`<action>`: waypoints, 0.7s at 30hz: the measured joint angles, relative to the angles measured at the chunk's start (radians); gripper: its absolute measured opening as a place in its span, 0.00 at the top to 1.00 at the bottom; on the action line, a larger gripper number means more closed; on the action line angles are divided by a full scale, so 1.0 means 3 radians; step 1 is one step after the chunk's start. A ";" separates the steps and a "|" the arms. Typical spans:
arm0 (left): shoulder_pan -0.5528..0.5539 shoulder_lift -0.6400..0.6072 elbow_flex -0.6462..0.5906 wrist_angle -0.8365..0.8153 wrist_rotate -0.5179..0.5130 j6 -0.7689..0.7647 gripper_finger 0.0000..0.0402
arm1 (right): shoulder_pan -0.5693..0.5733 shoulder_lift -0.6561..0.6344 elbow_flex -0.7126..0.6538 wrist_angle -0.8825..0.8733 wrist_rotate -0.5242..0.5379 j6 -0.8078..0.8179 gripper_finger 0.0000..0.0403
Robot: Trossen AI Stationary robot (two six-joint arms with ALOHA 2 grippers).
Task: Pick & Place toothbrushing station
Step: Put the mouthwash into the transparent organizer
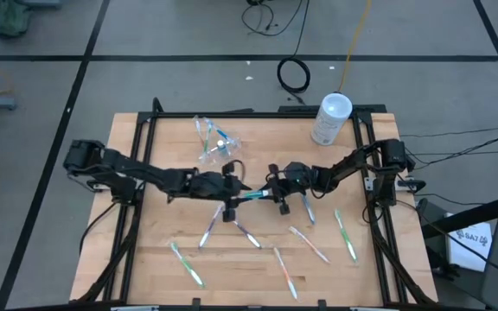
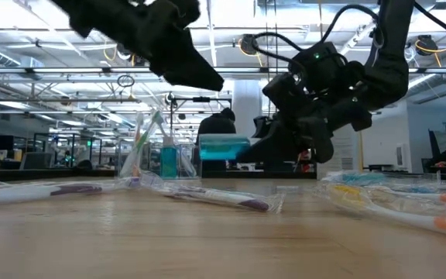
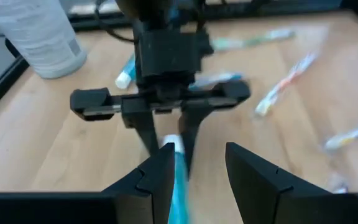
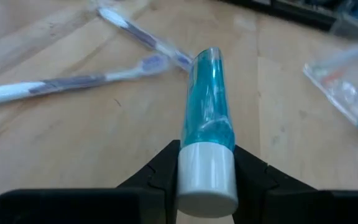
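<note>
A teal-blue tube (image 1: 253, 195) with a white cap hangs level above the table's middle, in my right gripper (image 1: 271, 192), which is shut on it. My left gripper (image 1: 234, 192) is open at the tube's other, flat end. In the low view its fingers (image 2: 204, 74) stand above the tube (image 2: 223, 147) with a gap between. In the left wrist view (image 3: 201, 174) the tube (image 3: 178, 177) shows beside one finger. A clear pouch (image 1: 214, 142) lies at the far left with a toothbrush and a tube in it. Several toothbrushes (image 1: 305, 244) lie flat on the near half. My right gripper pinches the tube's white cap (image 4: 207, 165) between its two fingers. The fingers come level from the table's right and lie along the tube, which sticks out ahead of them toward the left gripper. The tube (image 2: 223, 147) is level and lifted clear of the table.
A large whitish canister (image 1: 331, 118) stands at the far right corner. Loose toothbrushes (image 2: 223, 199) lie under and near both grippers. The wooden table (image 1: 145, 250) has a black frame along its left and right sides.
</note>
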 joint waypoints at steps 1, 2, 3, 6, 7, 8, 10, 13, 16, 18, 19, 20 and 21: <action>0.0016 0.0055 0.0122 -0.0201 0.0006 0.0067 0.63 | 0.0026 -0.0002 0.0002 0.0018 0.0000 -0.0033 0.78; 0.0039 0.0115 0.0252 -0.0375 0.0034 0.0125 0.63 | 0.0050 -0.0003 0.0013 0.0011 0.0002 -0.0061 0.78; 0.0060 0.0179 0.0367 -0.0548 0.0065 0.0147 0.63 | 0.0076 -0.0004 0.0028 0.0010 0.0004 -0.0089 0.78; 0.0115 0.0396 0.0654 -0.0850 0.0102 0.0051 0.63 | 0.0155 -0.0004 0.0108 0.0005 0.0007 -0.0113 0.78; 0.0135 0.0471 0.0733 -0.0889 0.0104 -0.0007 0.63 | 0.0182 -0.0004 0.0141 0.0006 0.0007 -0.0113 0.78; 0.0154 0.0542 0.0801 -0.0953 0.0114 -0.0069 0.63 | 0.0201 -0.0004 0.0166 0.0007 0.0007 -0.0113 0.78; 0.0194 0.0693 0.0926 -0.1071 0.0220 -0.0109 0.63 | 0.0235 -0.0004 0.0203 -0.0016 0.0008 -0.0114 0.78; 0.0221 0.0807 0.1046 -0.1299 0.0323 -0.0218 0.63 | 0.0264 -0.0004 0.0210 -0.0205 0.0137 -0.0116 0.77; 0.0216 0.0824 0.1076 -0.1332 0.0338 -0.0316 0.63 | 0.0272 -0.0004 0.0210 -0.0414 0.0409 -0.0195 0.77; 0.0212 0.0811 0.1076 -0.1352 0.0345 -0.0360 0.63 | 0.0270 -0.0004 0.0210 -0.0511 0.0459 -0.0210 0.77; 0.0214 0.0805 0.1076 -0.1345 0.0346 -0.0373 0.63 | 0.0270 -0.0004 0.0210 -0.0523 0.0467 -0.0210 0.77; 0.0216 0.0797 0.1076 -0.1327 0.0353 -0.0378 0.63 | 0.0270 -0.0004 0.0210 -0.0517 0.0464 -0.0210 0.77; 0.0218 0.0781 0.1076 -0.1338 0.0379 -0.0377 0.63 | 0.0271 -0.0004 0.0210 -0.0494 0.0463 -0.0211 0.77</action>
